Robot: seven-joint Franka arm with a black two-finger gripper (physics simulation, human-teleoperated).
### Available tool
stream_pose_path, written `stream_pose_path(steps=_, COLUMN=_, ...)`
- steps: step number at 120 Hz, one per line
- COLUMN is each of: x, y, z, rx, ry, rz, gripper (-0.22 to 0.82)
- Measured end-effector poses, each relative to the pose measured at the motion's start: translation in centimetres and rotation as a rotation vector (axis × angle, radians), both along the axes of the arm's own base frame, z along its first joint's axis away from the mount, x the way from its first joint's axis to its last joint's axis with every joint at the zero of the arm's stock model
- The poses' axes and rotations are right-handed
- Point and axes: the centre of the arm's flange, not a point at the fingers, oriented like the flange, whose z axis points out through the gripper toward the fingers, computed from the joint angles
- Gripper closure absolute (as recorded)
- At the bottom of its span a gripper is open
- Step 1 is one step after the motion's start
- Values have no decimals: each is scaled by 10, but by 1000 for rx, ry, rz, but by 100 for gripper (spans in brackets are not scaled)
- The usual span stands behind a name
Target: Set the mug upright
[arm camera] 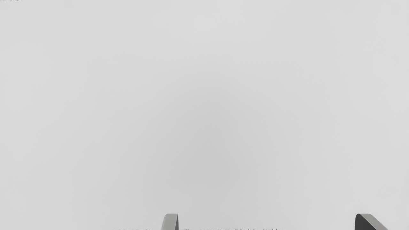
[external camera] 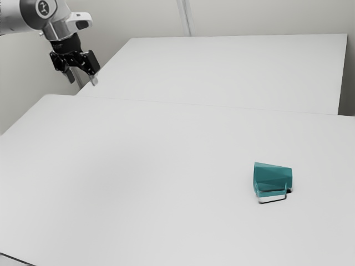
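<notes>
Plainly, exterior view: the mug (external camera: pixel 273 178) is seen on its side, well apart from the gripper (external camera: pixel 82 81); it is best gripped squarely (handle (external camera: pixel 273 201) kept clear), then rotated base-down before release. Wrist view: fingers (arm camera: pixel 170 222) are spread wide, nothing held.

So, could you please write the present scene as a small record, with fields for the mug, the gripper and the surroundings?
mug: teal, lying on its side
mug place: on the table, toward the exterior view's right
gripper: open, nothing between the fingers
gripper place: at the exterior view's upper left, well away from the mug
table: pale, plain
background: another pale flat surface behind the table
task state: mug not yet upright
</notes>
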Motion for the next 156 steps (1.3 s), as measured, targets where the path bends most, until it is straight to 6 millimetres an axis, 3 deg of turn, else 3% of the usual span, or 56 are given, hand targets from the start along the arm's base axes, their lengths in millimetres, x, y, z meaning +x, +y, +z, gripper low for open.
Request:
stream_pose_path(steps=20, x=4, y=-32, z=-9, rx=-21, ry=23, rz=-66, gripper=0)
stream_pose_path(steps=37, x=9, y=-38, z=-78, rx=-50, ry=63, rz=-67, gripper=0)
stream_pose_path(steps=62, x=25, y=-61, z=-146, rx=-136, ry=-46, rz=-16, gripper=0)
stream_pose_path(steps=72, x=35, y=-90, z=-163, rx=-166, ry=-103, rz=-22, gripper=0)
stream_pose_path(steps=99, x=45, y=-202, z=-212, rx=-302, ry=-221, rz=-27, gripper=0)
stream_pose_path(steps=115, x=32, y=-247, z=-229, rx=-390, ry=-257, rz=13, gripper=0)
stream_pose_path(steps=128, x=7, y=-275, z=-239, rx=-444, ry=-264, rz=29, gripper=0)
stream_pose_path(steps=144, x=-21, y=-288, z=-262, rx=-461, ry=-254, rz=58, gripper=0)
stream_pose_path(steps=156, x=-46, y=-284, z=-271, rx=-464, ry=-246, rz=80, gripper=0)
